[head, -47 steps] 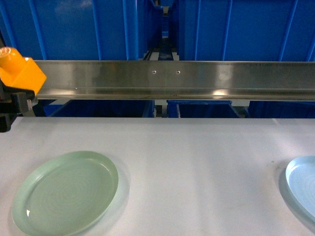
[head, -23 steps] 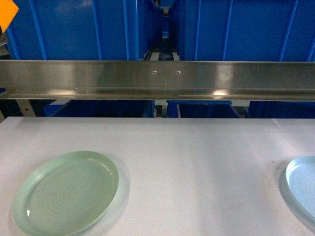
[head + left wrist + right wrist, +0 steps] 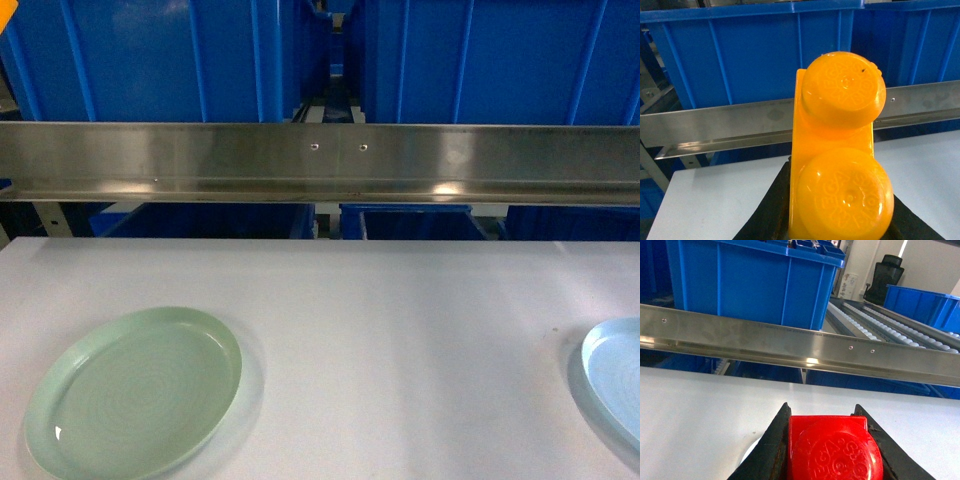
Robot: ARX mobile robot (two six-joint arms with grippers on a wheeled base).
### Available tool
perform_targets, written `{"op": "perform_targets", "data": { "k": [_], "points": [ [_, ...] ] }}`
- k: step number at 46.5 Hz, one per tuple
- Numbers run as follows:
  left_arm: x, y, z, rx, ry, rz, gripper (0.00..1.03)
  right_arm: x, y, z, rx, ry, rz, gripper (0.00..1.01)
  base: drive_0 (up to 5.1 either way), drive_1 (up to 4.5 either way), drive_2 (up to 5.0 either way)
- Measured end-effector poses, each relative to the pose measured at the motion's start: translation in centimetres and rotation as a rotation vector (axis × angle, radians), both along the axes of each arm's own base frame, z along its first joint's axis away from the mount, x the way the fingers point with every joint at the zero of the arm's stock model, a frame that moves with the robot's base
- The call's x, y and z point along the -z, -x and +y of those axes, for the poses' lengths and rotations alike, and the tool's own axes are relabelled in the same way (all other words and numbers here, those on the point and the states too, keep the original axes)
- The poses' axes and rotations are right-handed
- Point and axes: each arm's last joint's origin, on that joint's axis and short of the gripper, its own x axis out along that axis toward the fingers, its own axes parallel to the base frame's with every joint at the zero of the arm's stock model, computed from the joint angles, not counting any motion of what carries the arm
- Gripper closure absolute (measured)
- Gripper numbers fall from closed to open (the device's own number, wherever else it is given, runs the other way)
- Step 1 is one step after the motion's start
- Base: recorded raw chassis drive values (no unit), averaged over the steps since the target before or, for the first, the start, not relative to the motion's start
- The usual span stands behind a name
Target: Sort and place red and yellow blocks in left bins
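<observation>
Comparing the head views, the yellow block [image 3: 840, 150] has risen from beside the steel rail [image 3: 320, 160] to a sliver at the top-left corner, so the left gripper [image 3: 840, 227], clamped on its lower end, is judged to be lifting it toward the left bins [image 3: 755, 55]. Its long axis stands upright, studs facing the wrist camera. The right gripper [image 3: 832, 450] is clamped on a red block [image 3: 832, 450] over the white table [image 3: 700, 410].

A white table [image 3: 400, 330] fills the foreground. On its near left sits a round pale green plate [image 3: 135, 392]; a pale blue plate [image 3: 615, 385] is cut off by the right edge. A steel rail [image 3: 320, 160] runs across behind the table. Roller tracks [image 3: 890, 322] and a black chair [image 3: 885, 270] stand beyond.
</observation>
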Motion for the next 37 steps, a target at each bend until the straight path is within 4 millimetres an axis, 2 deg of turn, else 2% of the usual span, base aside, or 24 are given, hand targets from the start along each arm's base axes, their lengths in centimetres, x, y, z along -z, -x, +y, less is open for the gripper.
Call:
{"op": "perform_targets", "data": {
  "k": [29,37],
  "points": [
    [0.02,0.01,-0.11,0.008,0.0,0.001,0.76,0.05,0.01,-0.02,0.006,0.0,0.001,0.73,-4.8,2.66,2.7],
    [0.01,0.0,-0.11,0.008,0.0,0.0,0.76,0.07,0.0,-0.02,0.006,0.0,0.002,0.73,-4.5,0.78,4.1]
  ]
}}
